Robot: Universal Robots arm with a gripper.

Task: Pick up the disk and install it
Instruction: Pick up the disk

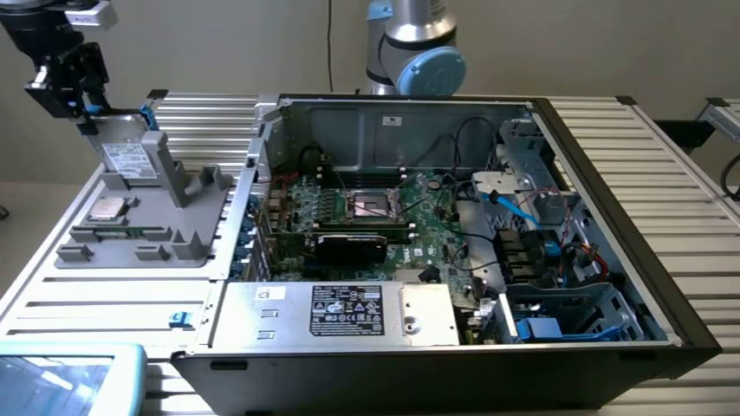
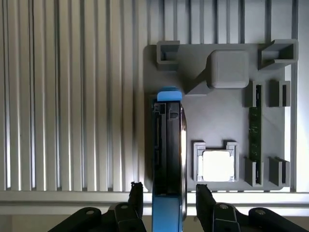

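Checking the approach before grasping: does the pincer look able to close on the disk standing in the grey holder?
Probably yes: the open pincer straddles the upright disk, a jaw at each side, with nothing between the jaws and its faces.

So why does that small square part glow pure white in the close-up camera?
Wrist view: glare; the chip reflects light and washes out white, and the ribbed table shows bright streaks. Exterior view: the chip looks plain silver, while the computer case is dimmer inside.

You can read nothing: the white label (image 1: 125, 159) on the disk (image 1: 120, 132) and the black label (image 1: 347, 310) on the silver box (image 1: 429, 317) are illegible.
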